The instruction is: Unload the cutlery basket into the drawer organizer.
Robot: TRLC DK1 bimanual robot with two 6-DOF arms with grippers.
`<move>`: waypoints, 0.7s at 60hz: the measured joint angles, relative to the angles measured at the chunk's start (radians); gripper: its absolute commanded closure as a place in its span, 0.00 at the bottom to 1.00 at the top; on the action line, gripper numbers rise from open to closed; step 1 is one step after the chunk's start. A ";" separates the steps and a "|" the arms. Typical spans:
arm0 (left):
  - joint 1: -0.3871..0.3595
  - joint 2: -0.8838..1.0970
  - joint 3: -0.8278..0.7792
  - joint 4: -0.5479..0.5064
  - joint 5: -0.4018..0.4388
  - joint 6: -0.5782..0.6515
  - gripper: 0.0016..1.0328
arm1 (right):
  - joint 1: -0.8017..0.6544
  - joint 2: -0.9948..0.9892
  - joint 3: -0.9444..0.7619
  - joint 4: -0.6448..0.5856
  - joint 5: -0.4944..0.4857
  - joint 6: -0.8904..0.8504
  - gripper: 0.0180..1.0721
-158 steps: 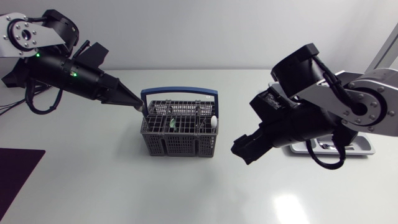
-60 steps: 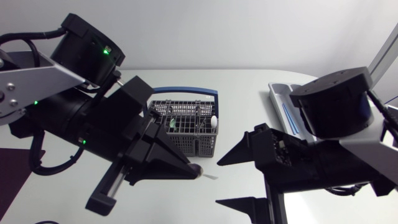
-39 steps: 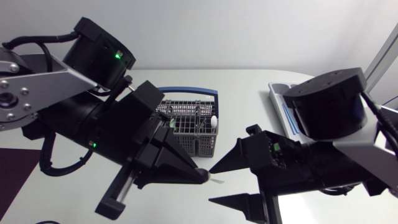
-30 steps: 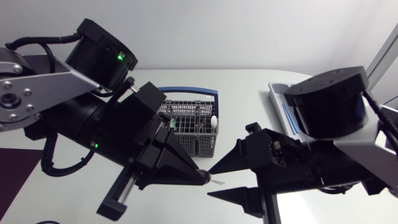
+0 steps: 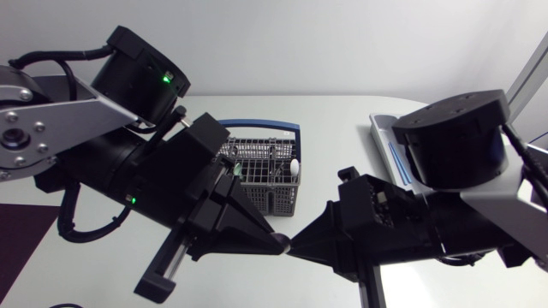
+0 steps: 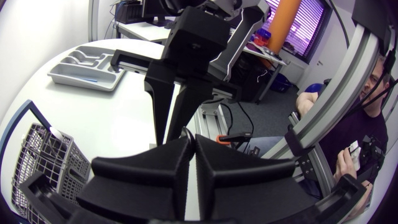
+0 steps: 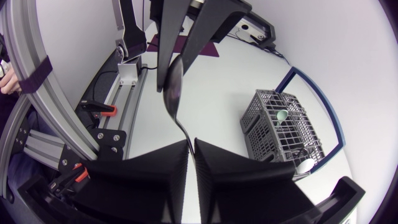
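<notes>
High above the table my two grippers meet tip to tip. A metal spoon (image 7: 173, 87) spans the gap between them. My left gripper (image 5: 279, 243) is shut on its bowl end, and my right gripper (image 5: 297, 248) is shut on its handle; the right wrist view shows the handle running down between the right gripper's fingers (image 7: 177, 163). Behind the grippers on the table stands the grey cutlery basket (image 5: 257, 180) with a blue handle, holding a green-tipped piece and a white one. At the right edge lies the grey drawer organizer (image 5: 385, 137), mostly hidden by my right arm.
A dark mat (image 5: 21, 235) lies at the table's left edge. Both arms stand tall over the front half of the table, hiding much of it. From the left wrist, the organizer (image 6: 87, 65) and basket (image 6: 37, 155) sit far below.
My right gripper came up to the left gripper's tip and shut its fingers on the spoon handle sticking out there. The left arm kept still over the last half second.
</notes>
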 measured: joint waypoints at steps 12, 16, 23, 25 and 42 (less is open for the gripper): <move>0.021 0.002 0.000 0.014 0.000 -0.004 0.40 | 0.000 0.000 0.000 -0.001 -0.003 0.005 0.95; 0.027 0.002 0.000 0.014 -0.001 -0.014 0.33 | 0.000 0.000 0.000 -0.001 -0.003 0.011 0.95; 0.055 0.002 0.001 0.036 -0.018 -0.050 0.20 | -0.001 0.012 0.000 -0.005 -0.003 0.016 0.95; 0.068 0.003 0.002 0.055 -0.025 -0.066 0.18 | -0.001 0.018 0.000 -0.008 -0.002 0.016 0.95; 0.155 0.058 0.063 0.112 -0.128 -0.194 0.15 | -0.035 0.028 -0.012 -0.027 0.005 0.015 0.95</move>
